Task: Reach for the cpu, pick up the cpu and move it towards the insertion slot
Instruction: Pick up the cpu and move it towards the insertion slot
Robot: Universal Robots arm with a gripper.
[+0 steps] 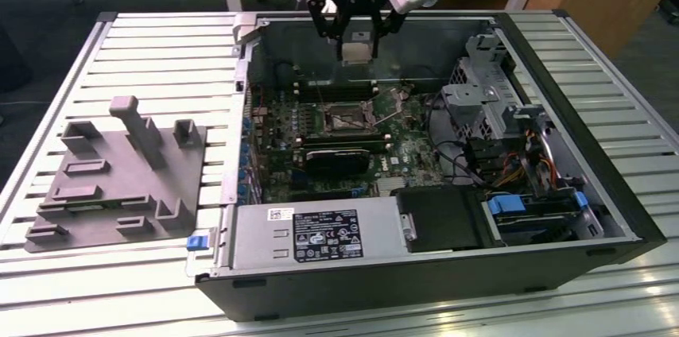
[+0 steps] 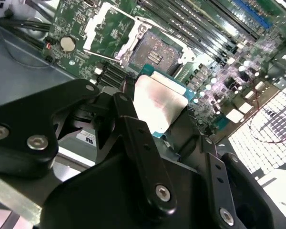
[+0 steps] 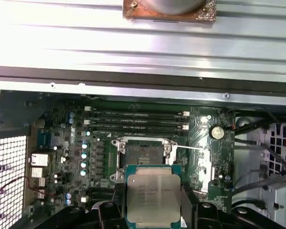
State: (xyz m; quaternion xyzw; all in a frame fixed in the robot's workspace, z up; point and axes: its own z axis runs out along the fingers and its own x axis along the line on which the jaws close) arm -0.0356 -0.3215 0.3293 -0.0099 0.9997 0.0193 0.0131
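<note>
My gripper (image 1: pixel 357 39) hangs over the far part of the open computer case, shut on the cpu (image 1: pixel 358 52), a small flat silvery square held level between its black fingers (image 3: pixel 115 210). The first wrist view has the cpu (image 3: pixel 150 198) just short of the insertion slot (image 3: pixel 143 151), a square socket with a metal frame, a dark centre and a raised thin lever. In the second wrist view the cpu (image 2: pixel 157 102) is clamped in the gripper (image 2: pixel 159 117), and the insertion slot (image 2: pixel 155 50) lies beyond it. Seen from the exterior view, the insertion slot (image 1: pixel 346 119) sits on the motherboard below the gripper.
A grey plastic fixture (image 1: pixel 111 174) lies on the slatted table (image 1: pixel 159 43) at the exterior view's left. Inside the case are a long black module (image 1: pixel 345 154), memory slots (image 3: pixel 136 121), a power supply (image 1: pixel 308 234), and a drive cage (image 1: pixel 488 75) with cables.
</note>
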